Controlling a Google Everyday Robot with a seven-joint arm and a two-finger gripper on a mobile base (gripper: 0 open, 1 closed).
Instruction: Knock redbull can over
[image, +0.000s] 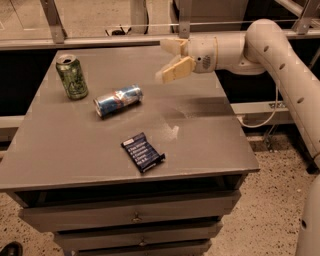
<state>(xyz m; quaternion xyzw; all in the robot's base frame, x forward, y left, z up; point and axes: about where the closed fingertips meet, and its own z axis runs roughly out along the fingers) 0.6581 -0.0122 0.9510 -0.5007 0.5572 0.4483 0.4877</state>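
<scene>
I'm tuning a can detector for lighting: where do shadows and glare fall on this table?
Camera view: the claw, open, hovers above the far right part of the table, and the arm throws a dark band beneath it. Camera view: a pale sheen sits near the table's middle. Camera view: the redbull can, lying on its side, shows bright highlights, while the green can looks dim.

Grey table (210, 145) with drawers (100, 216) on speckled floor (265, 220). Metal rail (100, 42) and posts (52, 20) behind, dark gap below. White cable (265, 118) at right. Dim, warm light. Gripper (169, 61) over table's far side, fingers apart.
</scene>
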